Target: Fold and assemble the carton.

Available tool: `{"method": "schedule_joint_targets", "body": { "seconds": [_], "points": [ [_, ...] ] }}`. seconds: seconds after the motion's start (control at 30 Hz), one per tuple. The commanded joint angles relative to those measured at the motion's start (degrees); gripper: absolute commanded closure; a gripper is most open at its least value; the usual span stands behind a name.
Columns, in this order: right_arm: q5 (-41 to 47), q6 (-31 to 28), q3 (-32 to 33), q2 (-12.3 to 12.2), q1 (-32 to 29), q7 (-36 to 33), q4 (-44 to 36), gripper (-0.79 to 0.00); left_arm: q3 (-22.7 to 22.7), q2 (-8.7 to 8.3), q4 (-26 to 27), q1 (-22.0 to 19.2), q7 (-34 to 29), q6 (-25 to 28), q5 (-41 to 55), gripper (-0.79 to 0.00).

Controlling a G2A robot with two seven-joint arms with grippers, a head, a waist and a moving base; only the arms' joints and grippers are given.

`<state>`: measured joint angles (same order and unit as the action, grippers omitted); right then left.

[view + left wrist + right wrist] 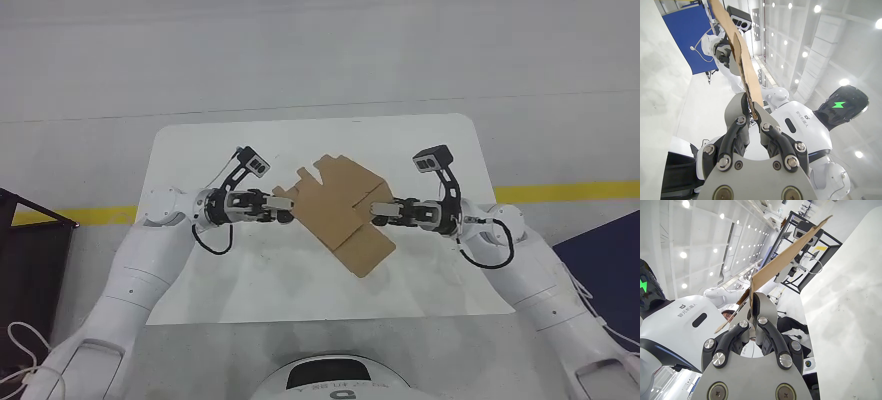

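Over the white table (420,290), the flattened carton (345,215) hung between the left gripper (287,212) and right gripper (375,209), each clamped on an edge, so uneven pulling might tear it or slip it free.

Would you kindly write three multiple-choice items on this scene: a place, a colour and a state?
1. Where is the carton? A on the floor; B between the left hand and right hand, over the table; C in a bin.
2. What colour is the carton? A blue; B green; C brown.
3. How is the left hand? A shut on the carton; B open; C holding tape.
B: both hands pinch opposite sides. C: plain brown cardboard. A: the left wrist view shows it clamping the edge.
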<state>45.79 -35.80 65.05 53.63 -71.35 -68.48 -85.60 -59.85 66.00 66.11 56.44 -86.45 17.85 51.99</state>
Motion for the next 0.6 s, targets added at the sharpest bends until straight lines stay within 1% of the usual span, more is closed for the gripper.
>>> {"method": "schedule_joint_targets", "body": {
  "seconds": [0.0,0.1,0.17,0.37,0.57],
  "points": [
    [0.1,0.0,0.0,0.1,-0.1,0.0,0.0,0.0,-0.3,0.3,-0.3,0.0,0.3,0.3,2.1,0.0],
    [0.1,0.0,0.2,0.2,-0.2,0.0,-0.1,0.0,-0.9,0.83,-1.0,0.0,0.6,0.6,6.1,0.0],
    [-0.1,0.0,0.3,0.3,-0.4,0.0,-0.2,0.0,-1.1,1.14,-1.6,-0.2,0.8,0.8,7.0,0.0],
    [-0.6,0.0,0.8,0.4,-1.0,0.0,-0.9,0.0,0.4,2.04,-4.3,-1.7,1.6,1.6,4.5,0.0],
    [-0.9,-0.1,1.6,0.4,-1.7,0.1,-1.6,0.0,1.7,2.78,-4.9,-2.5,1.9,1.9,2.4,0.0]
  ]
}}
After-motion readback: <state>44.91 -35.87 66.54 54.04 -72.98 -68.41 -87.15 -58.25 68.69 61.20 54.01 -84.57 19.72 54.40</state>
